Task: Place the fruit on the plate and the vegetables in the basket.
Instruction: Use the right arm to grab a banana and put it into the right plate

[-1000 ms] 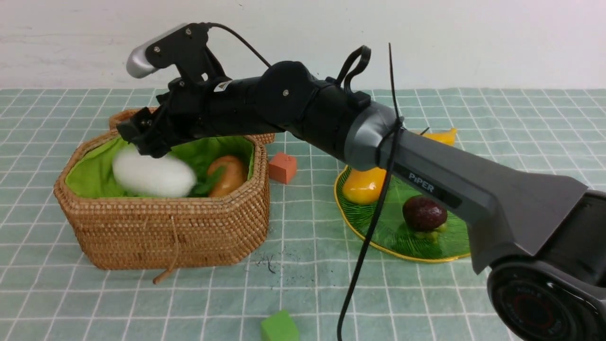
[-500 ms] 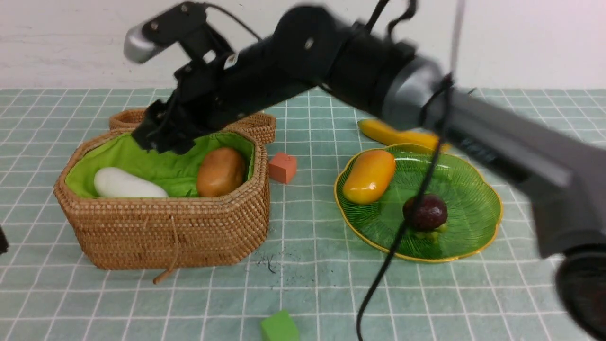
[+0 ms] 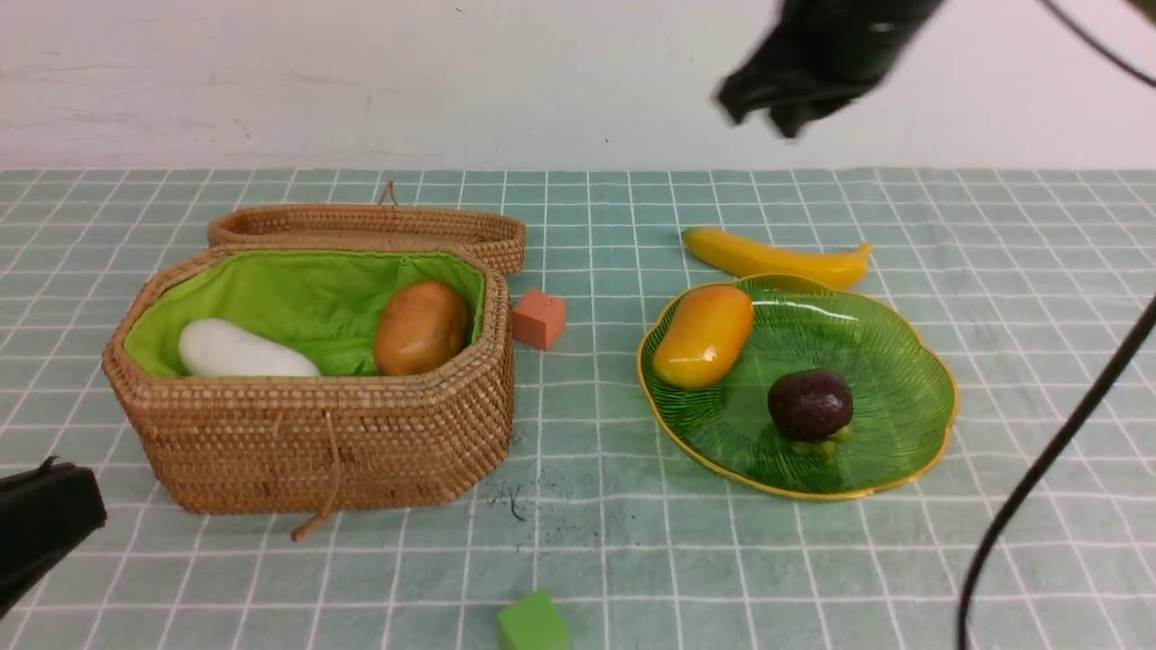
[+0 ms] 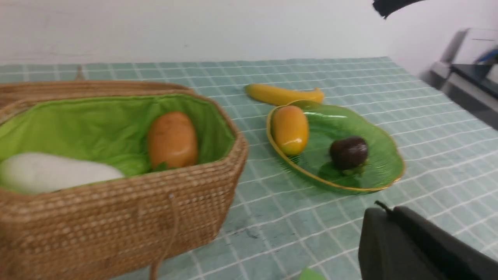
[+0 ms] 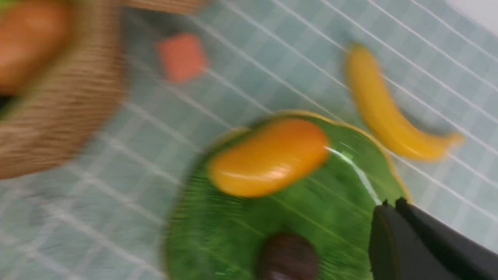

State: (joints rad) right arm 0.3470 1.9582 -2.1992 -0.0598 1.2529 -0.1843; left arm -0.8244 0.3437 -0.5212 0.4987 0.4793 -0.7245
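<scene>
Yellow banana (image 3: 777,259) lies just behind green plate (image 3: 899,375) w/ mango (image 3: 703,336), mangosteen (image 3: 810,405).

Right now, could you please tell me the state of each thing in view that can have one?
basket: open, lid folded back behind it
radish: lying in the basket
orange-brown piece: in the basket
mango: on the plate
mangosteen: on the plate
banana: off the plate, just beyond its far rim
right gripper: raised, shut
left gripper: raised, partly in view, cannot tell
</scene>
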